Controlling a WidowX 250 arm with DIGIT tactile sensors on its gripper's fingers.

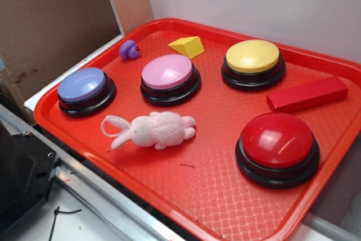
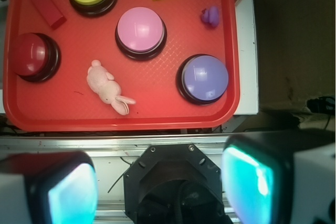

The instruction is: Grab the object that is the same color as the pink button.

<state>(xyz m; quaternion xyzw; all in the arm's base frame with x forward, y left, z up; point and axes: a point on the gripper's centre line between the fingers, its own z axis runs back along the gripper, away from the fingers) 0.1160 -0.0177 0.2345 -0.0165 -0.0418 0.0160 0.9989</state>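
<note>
1. Exterior view: the plush bunny lies on its side on the red tray, just in front of the pink button, between the lavender-blue button and the red button. No gripper shows here.
2. Wrist view: the gripper hangs above the tray's near edge, its two fingers spread wide apart and empty. The bunny lies on the tray below the pink button, well apart from the fingers.

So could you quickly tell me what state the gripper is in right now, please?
Gripper: open, holding nothing, above the tray's near edge, well clear of the bunny.
</note>
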